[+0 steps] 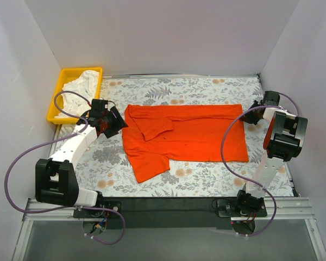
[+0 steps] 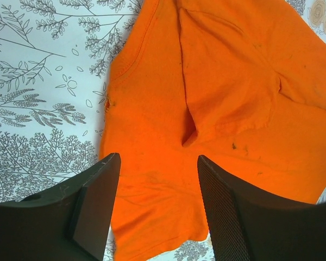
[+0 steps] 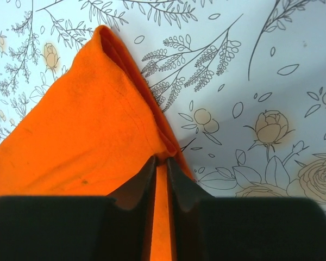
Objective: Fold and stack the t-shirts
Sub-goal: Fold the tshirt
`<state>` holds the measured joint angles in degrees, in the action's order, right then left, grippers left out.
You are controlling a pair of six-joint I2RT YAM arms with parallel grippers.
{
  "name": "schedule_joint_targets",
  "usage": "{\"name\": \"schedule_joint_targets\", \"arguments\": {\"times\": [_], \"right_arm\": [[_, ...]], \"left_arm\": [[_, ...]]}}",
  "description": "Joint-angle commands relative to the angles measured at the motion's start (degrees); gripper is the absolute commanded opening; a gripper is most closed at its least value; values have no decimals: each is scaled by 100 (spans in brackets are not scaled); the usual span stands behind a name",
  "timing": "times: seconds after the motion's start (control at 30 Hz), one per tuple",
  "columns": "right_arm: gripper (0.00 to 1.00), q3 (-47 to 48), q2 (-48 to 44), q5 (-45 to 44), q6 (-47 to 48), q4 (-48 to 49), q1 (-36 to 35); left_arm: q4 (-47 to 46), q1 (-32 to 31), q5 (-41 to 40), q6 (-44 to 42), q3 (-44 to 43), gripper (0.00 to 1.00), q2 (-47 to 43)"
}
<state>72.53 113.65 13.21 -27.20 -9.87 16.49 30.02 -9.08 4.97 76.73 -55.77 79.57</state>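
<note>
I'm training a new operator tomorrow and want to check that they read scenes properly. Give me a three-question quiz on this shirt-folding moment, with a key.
1. True or false: the white t-shirt lies in the yellow tray.
2. Which one is pinching an edge of the orange t-shirt? A) left gripper B) right gripper
3. Fill in: the left gripper hovers above the orange t-shirt with its jaws ____.

Key: 1 true; 2 B; 3 open.
</note>
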Motion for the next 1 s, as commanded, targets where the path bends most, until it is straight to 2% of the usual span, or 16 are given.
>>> {"name": "schedule_joint_targets", "arguments": {"times": [0.0, 0.17, 0.4, 0.73, 0.77, 0.87, 0.9, 0.97], "right_arm": [[15, 77, 35, -144, -13, 143, 12], [1, 68, -88, -135, 39, 126, 3], [1, 68, -413, -249, 162, -120, 12], [1, 191, -317, -240, 426, -586, 21], [3, 182, -308, -240, 452, -613, 12], [17, 130, -395, -266, 584, -709, 12], [26, 121, -518, -284, 663, -831, 3], [33, 129, -685, -389, 768, -990, 3]], "left_arm": [[57, 12, -75, -88, 101, 55, -293], [48, 12, -102, -70, 207, 54, -311], [83, 12, -163, -61, 330, 54, -416], [267, 12, -216, -97, 426, 54, -416], [285, 12, -190, -105, 453, 54, -407], [390, 12, -111, -132, 549, 55, -407], [425, 12, -102, -141, 602, 56, -425], [540, 3, -49, -123, 655, 56, -486]]}}
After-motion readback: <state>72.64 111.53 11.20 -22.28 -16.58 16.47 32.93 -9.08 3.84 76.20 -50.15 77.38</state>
